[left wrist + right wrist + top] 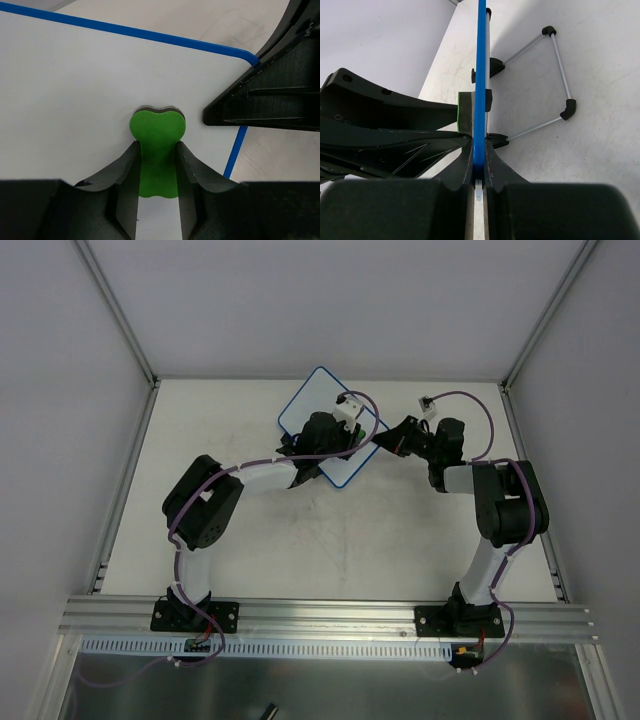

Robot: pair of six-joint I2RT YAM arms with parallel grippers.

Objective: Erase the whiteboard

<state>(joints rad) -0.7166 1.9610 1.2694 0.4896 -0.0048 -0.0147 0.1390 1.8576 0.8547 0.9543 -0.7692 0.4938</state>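
White table, far centre: board rim clamped in right gripper for steadiness; eraser pinched in left gripper for wiping.

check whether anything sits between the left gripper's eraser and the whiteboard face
Nothing visible does. The left gripper is shut on the green eraser, whose pad lies right against the face of the whiteboard. The right gripper clamps the board's blue edge, off to one side of the eraser.
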